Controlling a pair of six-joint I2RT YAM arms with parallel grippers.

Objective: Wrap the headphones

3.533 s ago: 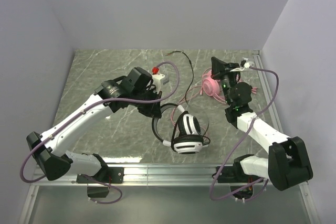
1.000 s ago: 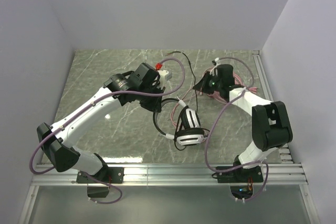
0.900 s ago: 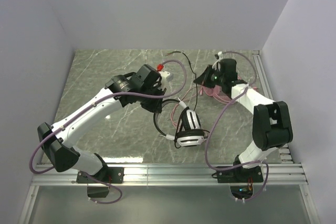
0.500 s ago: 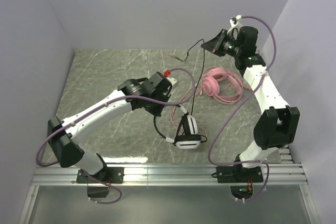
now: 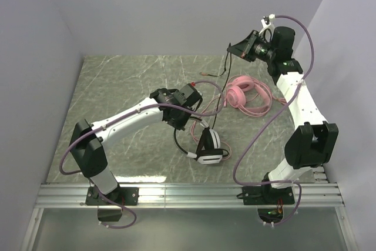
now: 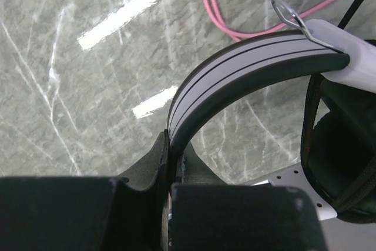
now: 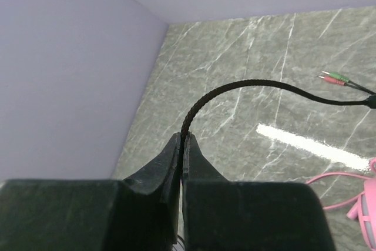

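Observation:
The black and white headset (image 5: 209, 147) stands near the table's middle front. My left gripper (image 5: 178, 126) is shut on its headband (image 6: 235, 80), low over the table. Its black cable (image 5: 220, 95) rises taut to my right gripper (image 5: 230, 49), which is shut on it high over the back right; the cable's plug end (image 5: 202, 74) hangs beyond. In the right wrist view the cable (image 7: 235, 88) leaves the shut jaws and ends in red and green plugs (image 7: 332, 77). The pink headset (image 5: 239, 94) lies at the back right with its pink cable (image 5: 263, 103) looped around it.
Purple walls close the back and both sides. A metal rail (image 5: 200, 191) runs along the near edge by the arm bases. A pink cable strand (image 6: 218, 13) lies on the marble just beyond the headband.
My right gripper has risen from the table by the pink headset to high over the back right, pulling the black cable taut. My left gripper has stayed in about the same place with the headband.

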